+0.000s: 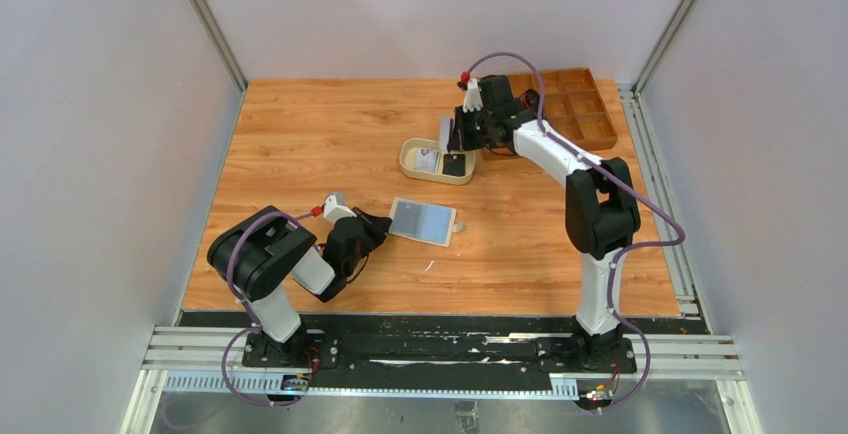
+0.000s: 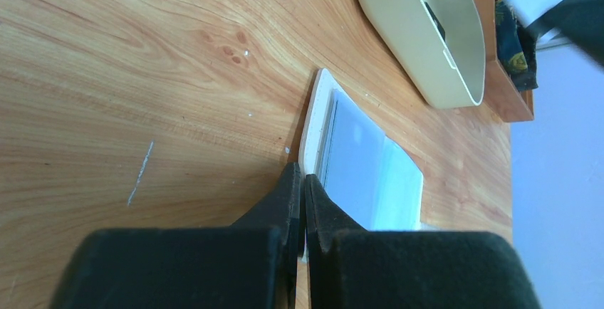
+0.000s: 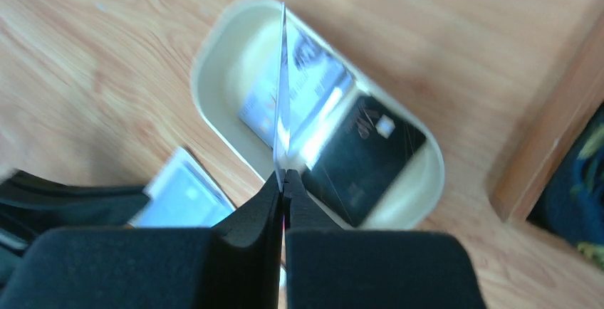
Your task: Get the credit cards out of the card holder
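Note:
The card holder point(image 1: 424, 221) lies open on the table, cream rim and pale blue-grey inside. My left gripper point(image 1: 378, 231) is shut on its left edge; in the left wrist view the fingertips point(image 2: 294, 181) pinch the cream rim of the card holder point(image 2: 356, 159). My right gripper point(image 3: 284, 177) is shut on a light credit card point(image 3: 283, 88), held upright and edge-on above the oval tray point(image 3: 214, 60). The held card point(image 1: 445, 134) hangs over the tray point(image 1: 408, 162). A light striped card point(image 3: 317, 81) and a black card point(image 3: 363, 152) lie flat in the tray.
A brown wooden compartment box point(image 1: 572, 104) stands at the back right, close behind the right wrist. The oval tray point(image 2: 427, 38) lies just beyond the card holder. White walls and metal rails close in the table on three sides.

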